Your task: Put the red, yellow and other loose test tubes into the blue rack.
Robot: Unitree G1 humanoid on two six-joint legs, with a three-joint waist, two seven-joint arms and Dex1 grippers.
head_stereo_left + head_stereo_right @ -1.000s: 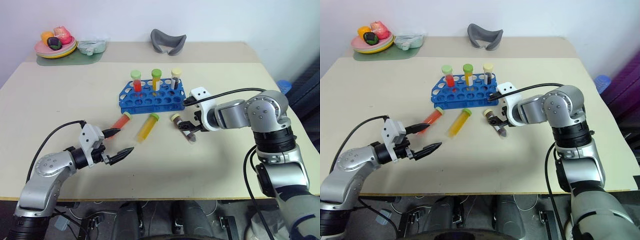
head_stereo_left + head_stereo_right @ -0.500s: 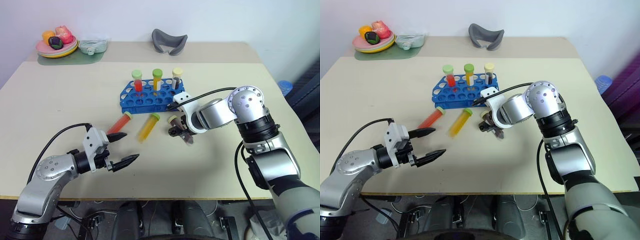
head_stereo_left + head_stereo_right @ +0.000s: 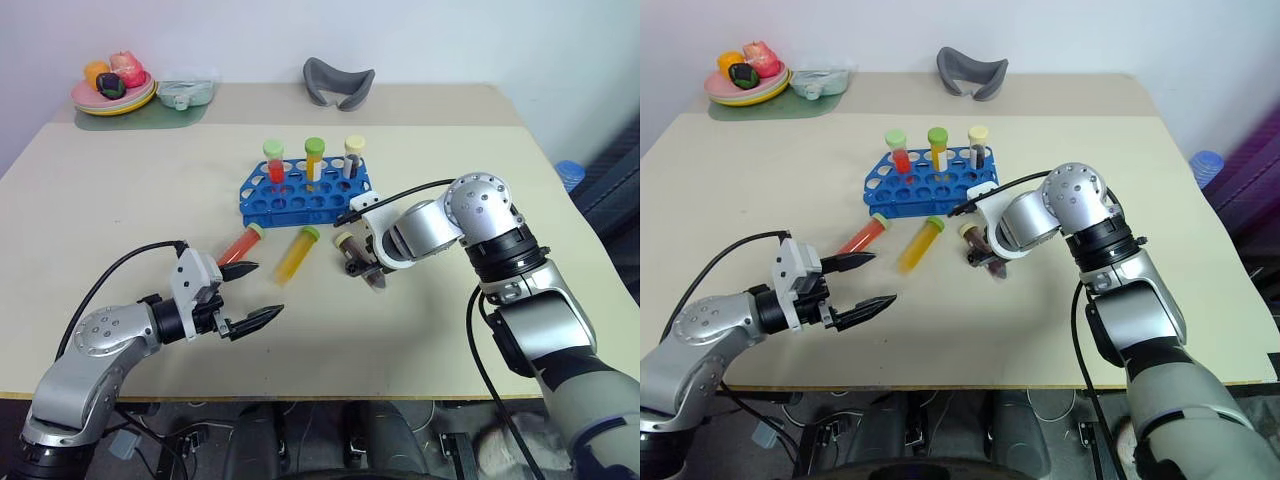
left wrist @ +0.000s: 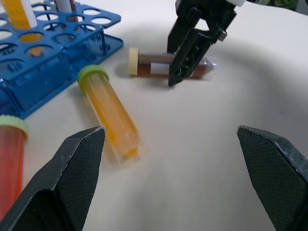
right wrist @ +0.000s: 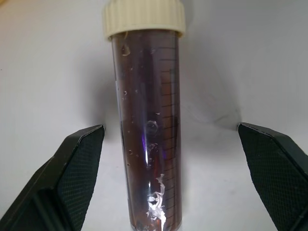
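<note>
Currently your right gripper [image 5: 168, 168], fingers apart, straddles the brown tube [image 5: 148, 120]; left gripper [image 3: 245, 296], fingers apart, idles at 7 o'clock from the blue rack [image 3: 305, 197].

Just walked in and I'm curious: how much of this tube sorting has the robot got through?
Barely begun. Three tubes already stand in the blue rack, but the red tube, yellow tube and brown tube lie loose on the table. The right pincer is open around the brown one, not yet gripping. The left pincer waits open near the red tube.
</note>
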